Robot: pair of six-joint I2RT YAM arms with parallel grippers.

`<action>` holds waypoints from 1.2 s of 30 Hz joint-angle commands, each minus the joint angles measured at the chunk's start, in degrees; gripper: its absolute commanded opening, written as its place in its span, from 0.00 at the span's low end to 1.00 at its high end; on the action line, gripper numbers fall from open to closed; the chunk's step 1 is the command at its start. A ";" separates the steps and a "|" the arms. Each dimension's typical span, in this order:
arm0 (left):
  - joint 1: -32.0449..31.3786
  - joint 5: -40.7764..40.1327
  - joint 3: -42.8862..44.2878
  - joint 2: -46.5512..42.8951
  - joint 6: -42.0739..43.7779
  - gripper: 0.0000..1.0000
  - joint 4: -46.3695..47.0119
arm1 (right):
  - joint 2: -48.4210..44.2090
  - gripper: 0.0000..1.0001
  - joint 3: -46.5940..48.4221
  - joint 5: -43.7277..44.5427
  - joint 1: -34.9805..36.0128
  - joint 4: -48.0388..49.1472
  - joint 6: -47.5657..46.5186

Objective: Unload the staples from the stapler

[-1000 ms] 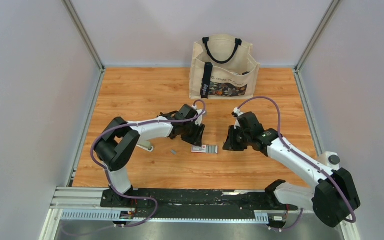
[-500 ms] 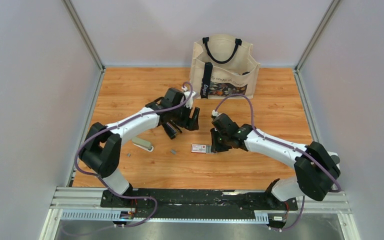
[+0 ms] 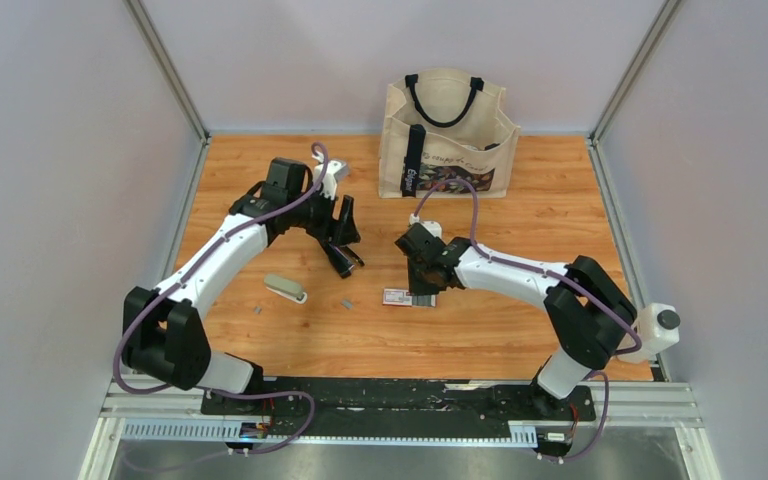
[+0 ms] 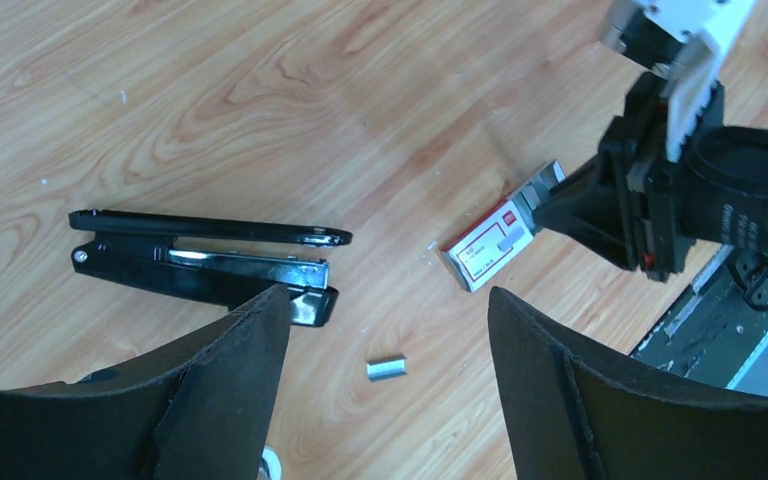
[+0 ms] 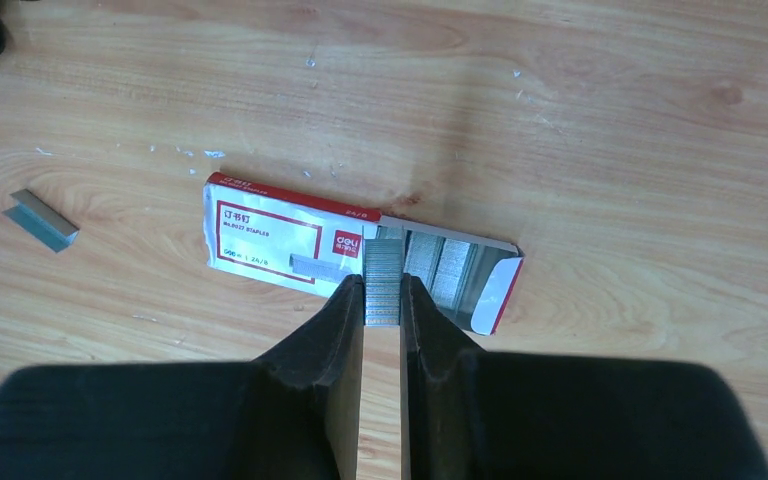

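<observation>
Top view: a glossy black stapler (image 3: 342, 258) lies hinged open on the woodgrain table (image 3: 520, 330), at 6 o'clock of the left gripper (image 3: 338, 228), whose fingers are spread wide.

Left wrist: tiny silvery loose staples (image 4: 385, 369) sit untouched between the fingers, with a red-and-white cardboard box (image 4: 488, 245) at 2 o'clock.

Right wrist: the right gripper (image 5: 382, 290) is pinching a ribbed grey staple strip (image 5: 382, 262) right over the open box.

A cream tote bag (image 3: 447, 125) with black handles stands upright at the far edge of the wooden tabletop (image 3: 520, 340). A small flat box (image 5: 260, 232) with a red-and-white label lies open mid-tabletop. A pale oblong object (image 3: 285, 288) lies well to its left.
</observation>
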 commanded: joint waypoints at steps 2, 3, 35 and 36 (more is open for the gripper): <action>1.07 2.99 -0.19 -2.76 2.94 0.81 -1.44 | 1.06 0.08 2.63 2.30 0.51 -1.12 1.95; 1.16 3.08 -0.02 -2.59 2.85 0.81 -1.61 | 1.23 0.08 2.63 2.21 0.60 -1.30 2.04; 1.16 1.15 -2.21 -4.96 1.18 0.81 1.46 | 1.41 0.16 1.31 4.14 3.94 -2.09 3.89; 1.16 1.06 -2.13 -5.05 1.18 0.81 1.55 | 1.32 0.17 1.23 4.14 3.94 -2.09 3.89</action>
